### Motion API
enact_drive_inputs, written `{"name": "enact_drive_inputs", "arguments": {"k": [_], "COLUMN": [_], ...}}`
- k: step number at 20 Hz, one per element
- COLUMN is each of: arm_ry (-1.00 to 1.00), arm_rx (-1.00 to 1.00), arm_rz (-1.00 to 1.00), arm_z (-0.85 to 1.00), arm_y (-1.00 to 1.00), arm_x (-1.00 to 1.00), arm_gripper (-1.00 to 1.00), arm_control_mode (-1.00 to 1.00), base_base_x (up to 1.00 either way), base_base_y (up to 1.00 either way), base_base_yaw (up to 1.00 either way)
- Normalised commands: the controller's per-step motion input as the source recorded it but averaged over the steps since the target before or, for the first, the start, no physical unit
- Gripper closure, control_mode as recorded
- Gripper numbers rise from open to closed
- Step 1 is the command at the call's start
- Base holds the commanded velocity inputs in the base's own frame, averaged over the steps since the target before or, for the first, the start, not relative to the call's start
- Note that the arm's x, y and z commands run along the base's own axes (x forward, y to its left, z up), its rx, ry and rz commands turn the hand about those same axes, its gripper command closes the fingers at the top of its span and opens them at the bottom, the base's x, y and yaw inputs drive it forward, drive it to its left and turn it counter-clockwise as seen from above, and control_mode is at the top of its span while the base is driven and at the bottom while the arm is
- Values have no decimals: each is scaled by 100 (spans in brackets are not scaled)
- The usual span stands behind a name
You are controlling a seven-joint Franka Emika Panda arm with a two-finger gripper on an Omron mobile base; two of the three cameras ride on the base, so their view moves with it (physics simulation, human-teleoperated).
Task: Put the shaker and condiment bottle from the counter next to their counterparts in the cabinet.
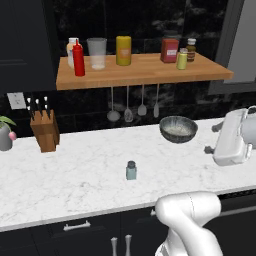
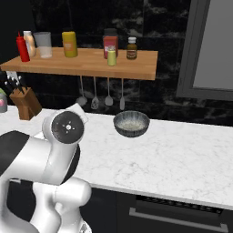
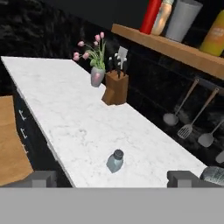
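The pale grey-blue shaker (image 1: 131, 170) with its dark cap stands upright on the white marble counter (image 1: 75, 175), roughly midway between front and back. In the hand view the shaker (image 3: 115, 160) sits just above my gripper (image 3: 113, 178), which is open with its fingertips (image 3: 43, 178) far apart and nothing between them. The red condiment bottle (image 1: 78, 59) stands at the left end of the wooden shelf (image 1: 145, 75), right beside the peach bottle (image 1: 72, 49). The yellow-green shaker (image 1: 182, 59) stands towards the shelf's right end.
A glass (image 1: 97, 52), a yellow jar (image 1: 123, 50), a red box (image 1: 169, 50) and a dark bottle (image 1: 191, 49) share the shelf. Utensils (image 1: 128, 107) hang beneath it. On the counter are a knife block (image 1: 45, 130), a metal bowl (image 1: 178, 128) and a flower vase (image 3: 97, 76).
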Motion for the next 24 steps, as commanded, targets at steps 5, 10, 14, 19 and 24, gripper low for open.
{"name": "enact_drive_inputs", "arguments": {"k": [5, 10, 14, 19, 24], "arm_ry": [-54, -40, -25, -23, -18], "arm_rx": [-12, -2, -3, -11, -16], "arm_rz": [4, 2, 0, 0, -4], "arm_z": [-100, -100, -100, -100, -100], "arm_y": [-19, -8, 6, 19, 39], "arm_x": [-11, -7, 0, 9, 34], "arm_gripper": [-100, -100, -100, -100, -100], "arm_control_mode": [-100, -100, -100, -100, -100], "base_base_x": [0, 0, 0, 0, 0], "base_base_y": [0, 0, 0, 0, 0], "base_base_yaw": [0, 0, 0, 0, 0]}}
